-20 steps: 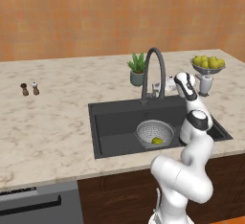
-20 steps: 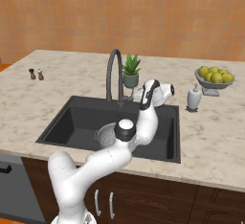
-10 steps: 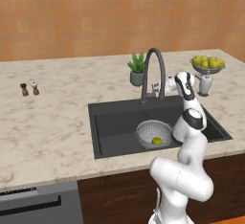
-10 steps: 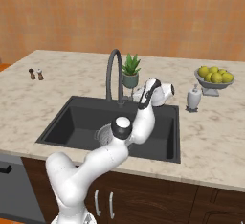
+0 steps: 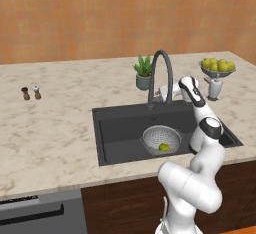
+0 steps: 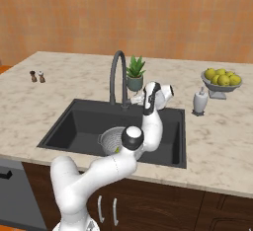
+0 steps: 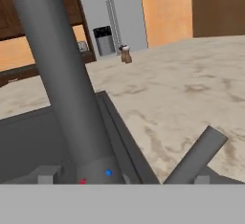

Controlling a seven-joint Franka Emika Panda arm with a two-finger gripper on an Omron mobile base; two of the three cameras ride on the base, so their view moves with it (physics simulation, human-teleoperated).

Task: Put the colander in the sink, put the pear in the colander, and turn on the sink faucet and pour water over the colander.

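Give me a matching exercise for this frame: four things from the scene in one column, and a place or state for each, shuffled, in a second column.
Things:
1. pear
2. colander
3. gripper
4. potted plant

Places or states:
A. on the counter behind the sink
B. open, at the base of the sink faucet
C. inside the colander
D. standing on the sink floor

Pairs: 1-C, 2-D, 3-B, 4-A
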